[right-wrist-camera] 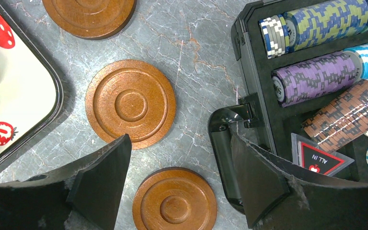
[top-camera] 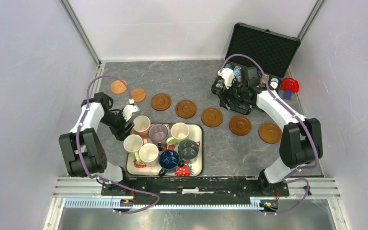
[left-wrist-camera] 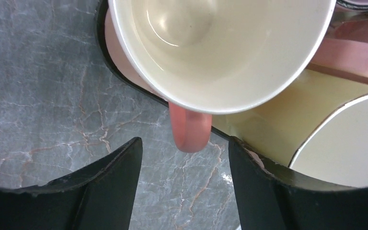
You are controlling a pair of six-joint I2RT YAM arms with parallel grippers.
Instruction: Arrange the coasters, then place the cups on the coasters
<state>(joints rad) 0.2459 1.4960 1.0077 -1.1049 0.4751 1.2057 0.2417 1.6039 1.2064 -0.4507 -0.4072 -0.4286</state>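
Pink cup [left-wrist-camera: 220,48], at the tray's [top-camera: 201,153] far left corner, has its handle between the left gripper's [left-wrist-camera: 184,143] wide, untouching jaws. The right gripper [right-wrist-camera: 179,143] gapes empty above coasters [top-camera: 212,117] on the grey marbled table [top-camera: 182,76], white walls [top-camera: 196,24] around.

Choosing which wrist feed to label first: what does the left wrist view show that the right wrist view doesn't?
Left wrist only: a pink cup, handle toward the open left gripper, and a cream cup. Right wrist only: three coasters, poker chips in a case, the open right gripper. Both: the marbled table and the tray edge.
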